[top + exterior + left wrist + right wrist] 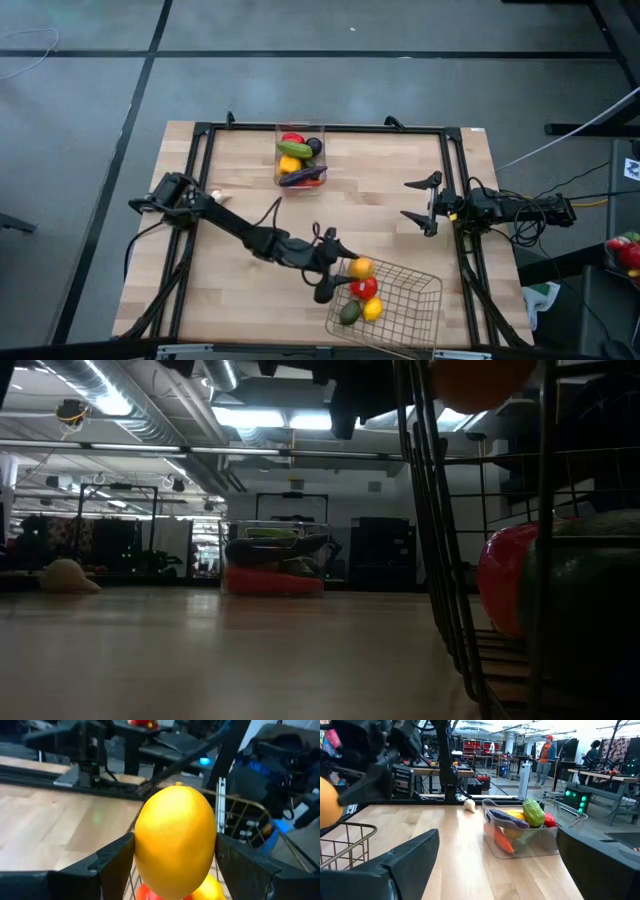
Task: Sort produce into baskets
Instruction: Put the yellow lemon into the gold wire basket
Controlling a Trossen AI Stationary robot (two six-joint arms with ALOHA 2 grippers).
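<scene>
A yellow-orange round fruit (175, 842) hangs over the left rim of the wire-mesh basket (400, 305), with my left gripper (350, 272) shut on it. Red, yellow and green produce (362, 298) lies in the basket's left part. The clear plastic bin (300, 160) stands at the table's far middle, filled with red, yellow, green and purple produce. A small white piece of produce (215, 196) lies on the table at the left. My right gripper (425, 205) waits open at the right side, touching nothing. My left gripper pinches the yellow-orange fruit between its two fingers (117, 857), one on each of its opposite sides (142, 850). The fingers come nearly level from the table's left. The fruit is lifted clear, above the produce in the basket.
The wire basket sits at the near right, close to the table's front edge (300, 345). A dark frame (200, 130) runs around the tabletop. Bare wood lies between the bin and the basket. People stand in the room (547, 750) beyond the table.
</scene>
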